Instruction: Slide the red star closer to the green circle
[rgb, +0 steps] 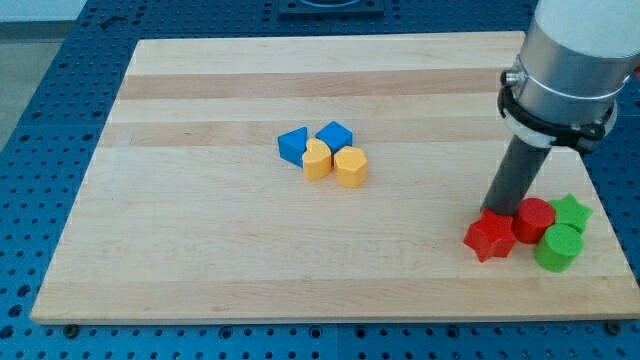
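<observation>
The red star lies at the view's lower right on the wooden board. The green circle sits to its right, with a small gap between them. A red round block is just above that gap, touching or nearly touching both. A green star is at the far right, above the green circle. My tip stands at the red star's upper edge, just left of the red round block.
Near the board's middle is a cluster: a blue block, a blue cube-like block, a yellow heart and a yellow block. The board's right edge runs close to the green blocks.
</observation>
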